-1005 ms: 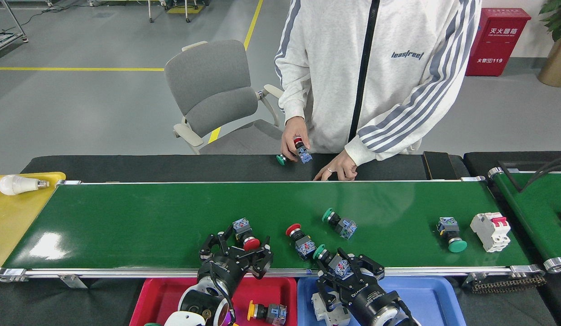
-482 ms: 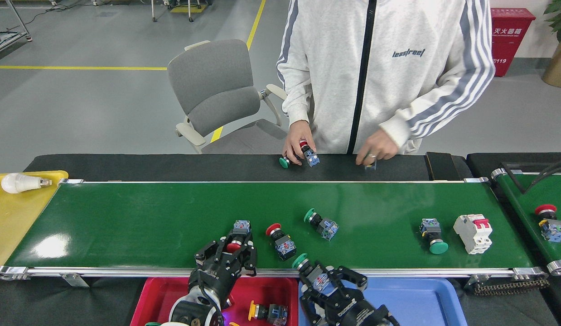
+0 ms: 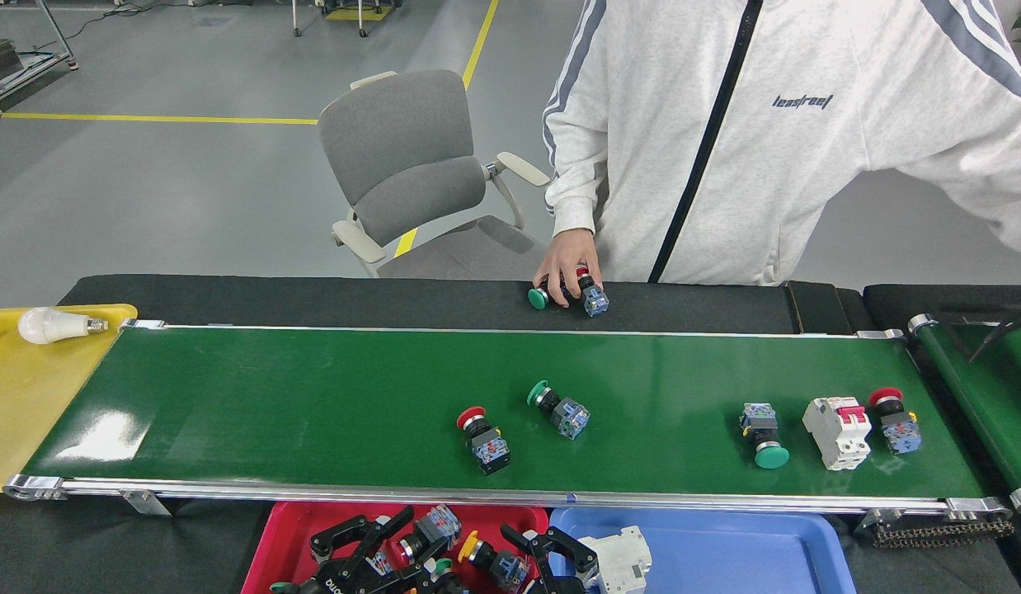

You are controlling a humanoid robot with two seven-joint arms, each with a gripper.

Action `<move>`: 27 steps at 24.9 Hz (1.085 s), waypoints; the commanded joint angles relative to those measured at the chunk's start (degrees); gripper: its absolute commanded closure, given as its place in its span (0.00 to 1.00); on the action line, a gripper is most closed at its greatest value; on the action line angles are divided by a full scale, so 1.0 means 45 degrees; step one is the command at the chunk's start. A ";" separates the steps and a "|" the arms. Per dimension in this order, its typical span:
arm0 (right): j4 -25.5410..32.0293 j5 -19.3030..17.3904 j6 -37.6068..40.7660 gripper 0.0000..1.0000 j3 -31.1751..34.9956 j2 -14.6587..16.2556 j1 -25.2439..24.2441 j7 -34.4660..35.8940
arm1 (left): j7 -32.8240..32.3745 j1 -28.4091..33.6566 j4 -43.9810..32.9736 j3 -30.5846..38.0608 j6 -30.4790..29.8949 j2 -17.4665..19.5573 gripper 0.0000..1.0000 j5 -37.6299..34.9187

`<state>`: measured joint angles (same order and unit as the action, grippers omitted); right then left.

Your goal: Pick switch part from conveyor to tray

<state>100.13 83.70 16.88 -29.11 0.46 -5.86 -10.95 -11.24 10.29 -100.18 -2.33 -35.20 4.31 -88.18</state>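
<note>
Both arms entered low at six o'clock, only their ends showing. The left gripper [image 3: 370, 544] pointed toward one o'clock, its black fingers [image 3: 333, 536] spread wide. The right gripper [image 3: 552, 551] sat just at its three o'clock, fingers [image 3: 572, 546] likewise parted, aimed toward twelve o'clock.

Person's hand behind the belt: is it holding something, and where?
Yes. The hand clasps two switch parts from above, a green-capped one and a red-capped one, with its fingers over their middles.

Four switch parts [image 3: 483, 438] and a white breaker [image 3: 837, 432] lie on the conveyor [image 3: 271, 404].
</note>
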 commanded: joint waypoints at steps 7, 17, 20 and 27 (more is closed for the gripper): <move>0.0308 -0.0123 -0.5274 0.01 0.4321 -0.0416 -0.2389 0.5264 | 0.0057 0.0605 -0.0217 0.1787 0.6064 -0.0429 0.00 0.0317; -0.0024 -0.0611 -0.5840 0.01 0.5962 -0.0435 -0.1979 0.4190 | 0.0076 0.0722 -0.0354 0.1943 0.5712 -0.0488 0.00 0.0493; -0.0395 0.0112 -0.5938 0.01 0.5005 -0.0709 -0.1041 0.3038 | 0.0076 0.0331 -0.0334 0.1338 0.4540 -0.0449 0.00 0.0454; -0.2485 0.0385 -0.7813 0.01 0.2798 -0.1138 0.1322 0.1456 | 0.0057 -0.1426 0.0505 -0.0049 0.4697 -0.0781 0.00 0.0259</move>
<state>89.26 85.35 -15.96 -15.91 -4.38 -0.93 -2.55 -11.42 4.81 -98.23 -2.29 -15.18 0.92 -86.78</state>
